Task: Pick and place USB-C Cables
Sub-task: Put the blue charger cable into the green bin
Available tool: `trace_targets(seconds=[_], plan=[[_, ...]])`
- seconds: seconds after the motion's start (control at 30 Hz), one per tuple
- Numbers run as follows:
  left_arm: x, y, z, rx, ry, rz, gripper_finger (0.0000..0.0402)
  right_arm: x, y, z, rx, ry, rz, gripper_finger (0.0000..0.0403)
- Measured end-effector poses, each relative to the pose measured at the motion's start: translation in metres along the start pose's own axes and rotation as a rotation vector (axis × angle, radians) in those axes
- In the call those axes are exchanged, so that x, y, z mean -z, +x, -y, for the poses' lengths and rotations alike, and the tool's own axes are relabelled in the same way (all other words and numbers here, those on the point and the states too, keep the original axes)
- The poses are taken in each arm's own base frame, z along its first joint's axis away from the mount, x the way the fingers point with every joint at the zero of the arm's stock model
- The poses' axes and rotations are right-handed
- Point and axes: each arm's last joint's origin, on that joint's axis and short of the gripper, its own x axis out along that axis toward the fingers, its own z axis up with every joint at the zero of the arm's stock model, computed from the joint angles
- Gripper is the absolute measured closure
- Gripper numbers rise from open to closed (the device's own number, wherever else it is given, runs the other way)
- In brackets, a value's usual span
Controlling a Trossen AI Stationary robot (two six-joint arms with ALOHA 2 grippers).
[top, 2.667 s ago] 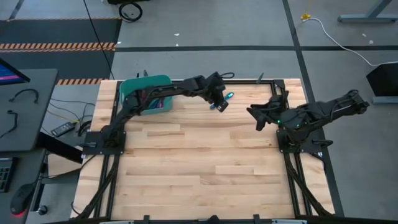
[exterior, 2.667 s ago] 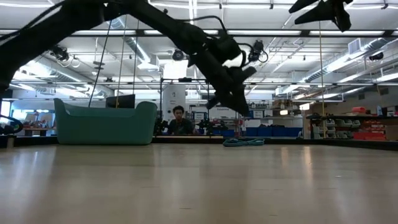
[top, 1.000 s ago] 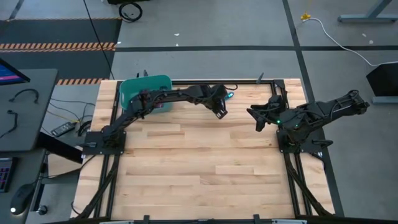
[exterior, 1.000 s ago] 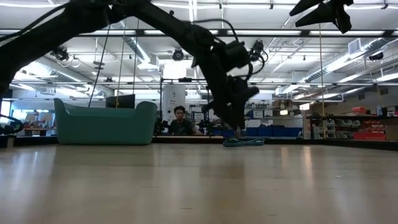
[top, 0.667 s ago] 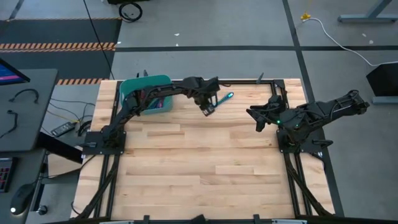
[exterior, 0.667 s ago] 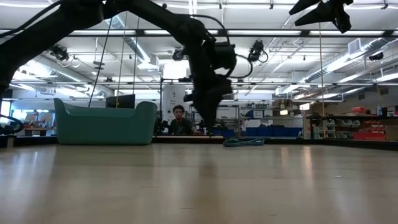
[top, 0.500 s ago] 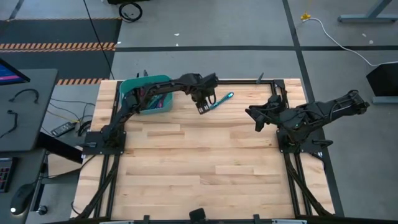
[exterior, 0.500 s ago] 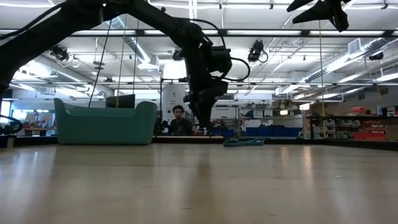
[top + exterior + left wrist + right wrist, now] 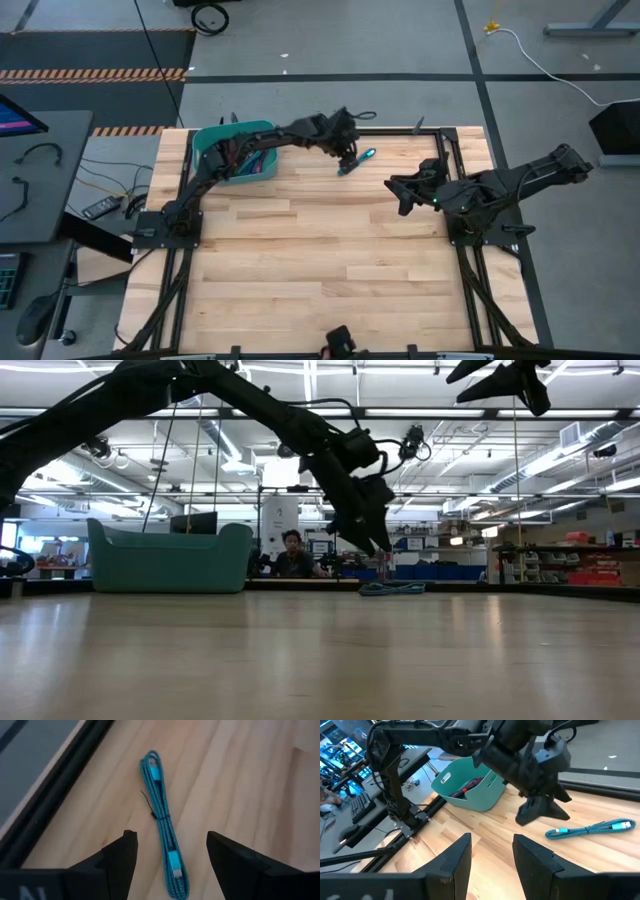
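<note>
The near part of the wooden table [image 9: 330, 260] is bare planks. Farther in on the right side, the right tool [image 9: 400, 195] hangs above the wood with its fingers [image 9: 455, 857] parted around nothing, pointing toward the middle of the table.

Beyond it, close to the far edge, a teal cable [image 9: 357, 159] lies flat on the table as a long, narrow bundle tied at its middle, its two plugs showing pale blue in the left wrist view [image 9: 162, 820]. The left tool [image 9: 345, 152] hangs just above it, released, fingers [image 9: 120, 857] spread wide on either side of the bundle and not touching it. From the low view this tool [image 9: 375, 540] is clear of the table surface, slanting down.

At the far left corner sits a teal bin [image 9: 212, 140], well apart from the loose cable, with a dark red and black cable bundle [image 9: 467, 786] lying inside. Beyond the table, a person [image 9: 292, 557] sits in the room behind.
</note>
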Motion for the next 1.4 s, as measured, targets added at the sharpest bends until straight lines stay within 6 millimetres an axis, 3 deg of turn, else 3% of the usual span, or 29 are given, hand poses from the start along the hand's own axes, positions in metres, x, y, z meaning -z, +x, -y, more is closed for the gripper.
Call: trace_targets(seconds=[0.27,0.5,0.67,0.97,1.07,1.13,1.3,1.4], plan=[[0.006,-0.003,0.016,-0.083,0.001,-0.063,0.0167,0.001,0.003,0.000,0.015,0.039,-0.005,0.0254],[-0.011,-0.076,0.027,-0.058,-0.015,-0.069,0.0189,-0.013,0.012,0.026,0.134,-0.058,-0.151,0.0254],[-0.024,-0.125,0.042,-0.040,0.012,0.022,0.0211,-0.026,0.028,0.052,0.168,-0.164,-0.333,0.0254],[-0.022,-0.152,0.086,0.015,0.107,0.099,0.0229,-0.050,0.066,0.099,0.114,-0.286,-0.495,0.0254],[-0.004,-0.152,0.099,0.046,0.077,0.175,0.0230,-0.053,0.079,0.114,0.067,-0.304,-0.557,0.0254],[0.020,-0.149,0.102,0.073,0.016,0.211,0.0230,-0.053,0.089,0.123,0.040,-0.328,-0.595,0.0254],[0.073,-0.161,0.093,0.133,-0.237,0.337,0.0230,-0.048,0.124,0.140,0.007,-0.427,-0.646,0.0254],[0.095,-0.173,0.085,0.143,-0.373,0.355,0.0230,-0.039,0.149,0.150,-0.001,-0.456,-0.678,0.0252]])
